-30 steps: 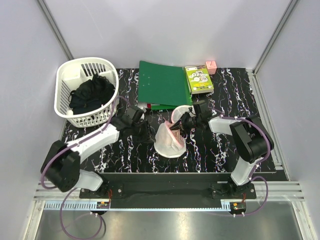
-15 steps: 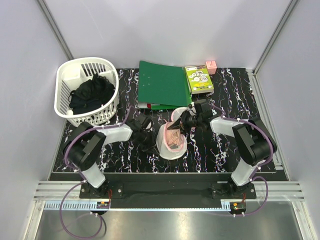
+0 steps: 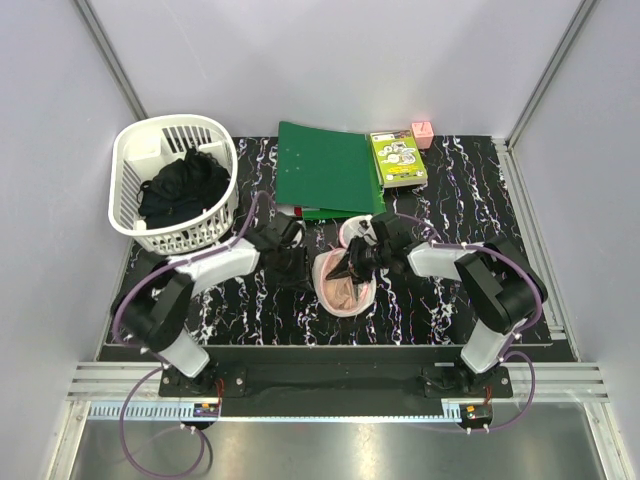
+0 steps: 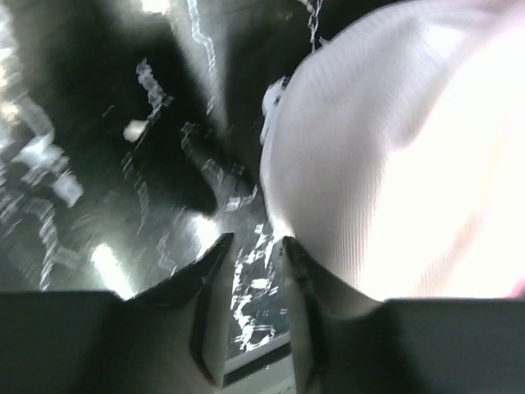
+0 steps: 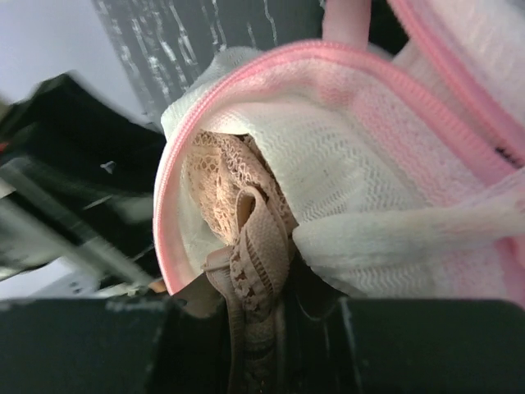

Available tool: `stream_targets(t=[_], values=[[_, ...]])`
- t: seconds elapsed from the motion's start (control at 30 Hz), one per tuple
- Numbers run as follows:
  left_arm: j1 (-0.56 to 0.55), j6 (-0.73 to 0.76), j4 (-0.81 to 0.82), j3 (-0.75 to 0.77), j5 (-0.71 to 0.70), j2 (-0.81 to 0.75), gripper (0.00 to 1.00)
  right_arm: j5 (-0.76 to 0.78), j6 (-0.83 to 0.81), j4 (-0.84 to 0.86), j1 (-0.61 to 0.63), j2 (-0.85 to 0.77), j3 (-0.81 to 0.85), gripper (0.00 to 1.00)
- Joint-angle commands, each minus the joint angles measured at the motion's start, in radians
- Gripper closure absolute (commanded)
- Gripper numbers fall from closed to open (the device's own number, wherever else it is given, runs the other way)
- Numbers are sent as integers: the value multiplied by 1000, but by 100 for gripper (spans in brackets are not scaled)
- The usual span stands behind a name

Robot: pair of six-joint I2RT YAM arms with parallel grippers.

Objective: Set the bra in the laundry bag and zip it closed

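Note:
The laundry bag (image 3: 362, 300), white mesh with pink zipper trim, lies open at the table's middle. In the right wrist view its pink rim (image 5: 246, 66) gapes toward the camera. The peach lace bra (image 5: 238, 205) sits bunched in the opening and shows inside the bag from above (image 3: 338, 285). My right gripper (image 3: 352, 266) is shut on the bra's lace band (image 5: 256, 304) at the bag's mouth. My left gripper (image 3: 303, 272) is just left of the bag, its fingers (image 4: 215, 271) a narrow gap apart with only table between them; the bag's mesh wall (image 4: 361, 164) touches the right finger.
A white slotted basket (image 3: 128, 160) with black clothing stands at the back left. A green binder (image 3: 325, 170), a green booklet (image 3: 398, 158) and a small pink box (image 3: 422, 134) lie at the back. Grey walls close in both sides.
My left gripper has moved down, up against the bag's left side. My right gripper has moved down and left with the bra into the bag's mouth. The bag has shifted slightly.

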Motion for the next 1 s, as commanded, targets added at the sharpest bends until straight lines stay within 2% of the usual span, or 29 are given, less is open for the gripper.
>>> stream_targets(t=[0.0, 0.07, 0.17, 0.23, 0.27, 0.4, 0.5, 0.73, 0.97], values=[[2, 55, -95, -14, -93, -181, 59, 88, -205, -143, 6, 12, 68, 100], [1, 64, -143, -13, -108, -261, 55, 91, -267, -259, 6, 29, 120, 96], [0, 81, -197, 27, -110, -353, 54, 82, -347, -387, 6, 30, 168, 73], [-2, 81, -203, 59, -99, -390, 55, 93, -383, -468, 6, 2, 186, 68], [-2, 80, -201, 70, -86, -410, 55, 102, -391, -490, 8, -14, 203, 62], [-9, 54, -169, 114, -56, -423, 57, 160, -445, -634, 6, -75, 275, 43], [-18, 23, -97, 119, -35, -416, 60, 221, -489, -770, 8, -80, 355, 32], [-70, 20, -37, 197, -1, -341, 62, 321, -557, -950, 0, -123, 463, 18], [-123, 32, -27, 285, 8, -255, 63, 364, -561, -1014, -101, -226, 438, 14]])
